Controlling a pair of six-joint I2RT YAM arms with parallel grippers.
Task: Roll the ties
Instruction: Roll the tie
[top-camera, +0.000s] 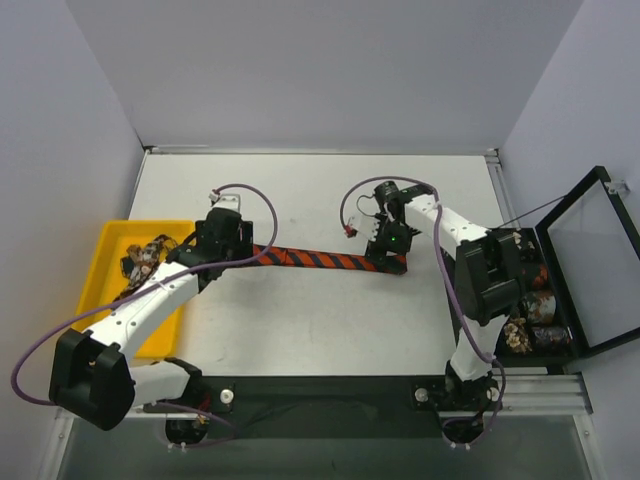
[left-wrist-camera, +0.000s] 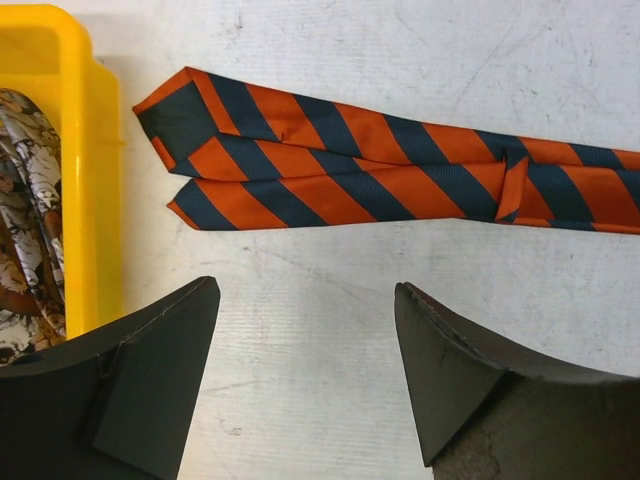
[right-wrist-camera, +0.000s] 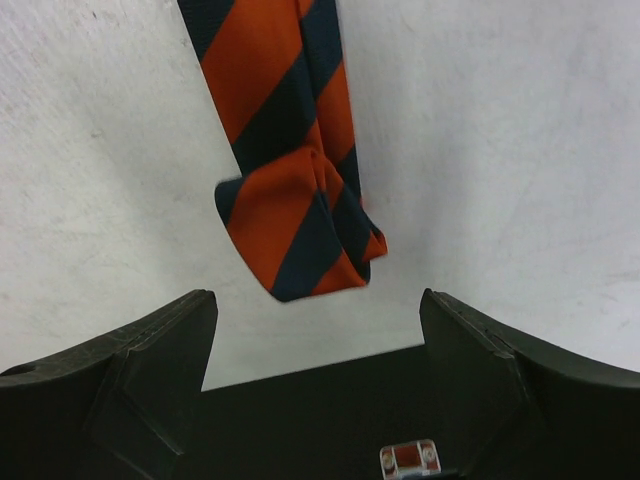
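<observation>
An orange and dark striped tie (top-camera: 320, 259) lies flat across the middle of the table, doubled over itself. My left gripper (top-camera: 232, 240) is open above its left end; in the left wrist view both pointed tips of the tie (left-wrist-camera: 330, 165) lie just beyond my open, empty fingers (left-wrist-camera: 165, 350). My right gripper (top-camera: 388, 250) is open over the right end, where the tie's folded end (right-wrist-camera: 300, 225) lies just beyond my fingers (right-wrist-camera: 160, 345). More patterned ties (top-camera: 150, 255) lie in the yellow bin (top-camera: 118, 238).
The yellow bin (left-wrist-camera: 85, 180) stands at the table's left edge, close to my left gripper. A black box with an open lid (top-camera: 590, 260) at the right edge holds rolled ties (top-camera: 530, 320). Purple cables loop over both arms.
</observation>
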